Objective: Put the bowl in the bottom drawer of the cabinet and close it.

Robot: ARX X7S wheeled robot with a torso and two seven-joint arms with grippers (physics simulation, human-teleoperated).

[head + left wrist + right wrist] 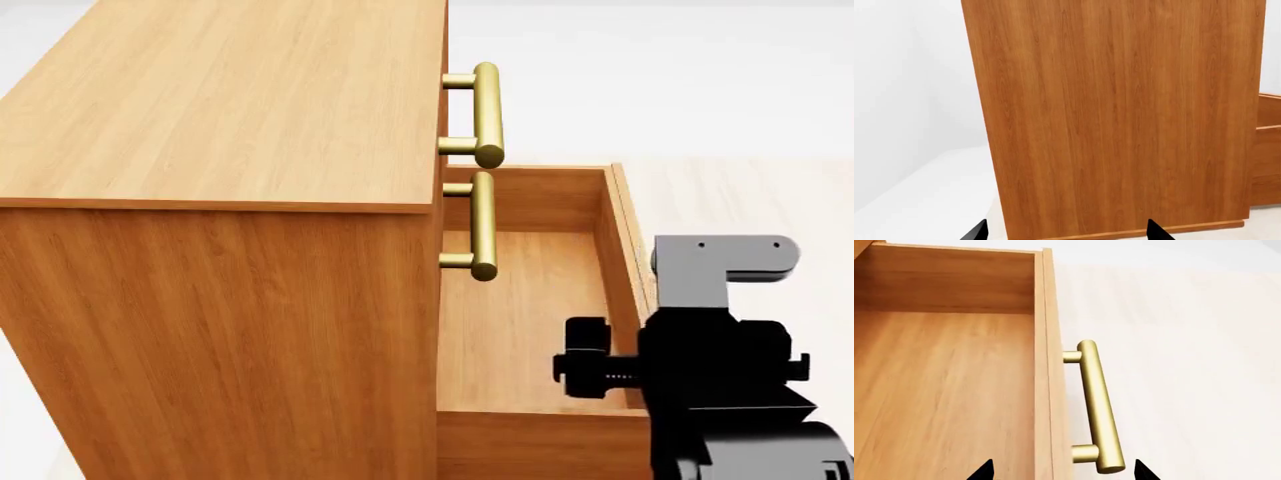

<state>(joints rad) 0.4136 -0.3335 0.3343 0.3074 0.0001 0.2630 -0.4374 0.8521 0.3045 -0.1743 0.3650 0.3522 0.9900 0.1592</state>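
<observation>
Right end effector [1062, 471]: fingertips spread wide, empty, poised over bottom drawer's brass handle [1097, 407] | left end effector [1066, 231]: wide, empty, facing cabinet [1114, 115] side | bottom drawer [534, 300]: pulled open, tray bare | bowl: in no view | progress: opened; bowl placement and closing remain.

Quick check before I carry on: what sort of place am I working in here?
Hard to say: a bare simulated room, probably. All that shows is a wood-grain cabinet with brass handles, its bottom drawer pulled open and empty, on a pale floor.
</observation>
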